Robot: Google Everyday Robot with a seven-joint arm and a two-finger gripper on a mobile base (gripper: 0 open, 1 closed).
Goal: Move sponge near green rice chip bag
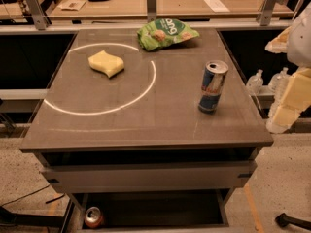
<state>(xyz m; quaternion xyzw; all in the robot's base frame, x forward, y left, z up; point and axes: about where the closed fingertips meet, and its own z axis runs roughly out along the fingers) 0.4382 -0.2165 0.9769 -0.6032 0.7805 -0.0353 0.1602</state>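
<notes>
The sponge (106, 63), a pale yellow foam pad with wavy edges, lies on the grey table (146, 125) at the back left, inside a white circle marked on the top. The green rice chip bag (166, 33) lies at the back middle of the table, to the right of and behind the sponge, a short gap apart from it. My gripper (270, 85) hangs off the table's right edge, level with the can. Its pale yellow blocky fingers (293, 99) stand apart with nothing between them. It is far from the sponge.
A blue-and-silver drink can (213, 87) stands upright on the right part of the table. Plastic bottles (255, 81) stand beyond the right edge. Another can (94, 217) lies on the lower shelf of the table. Desks with papers run along the back.
</notes>
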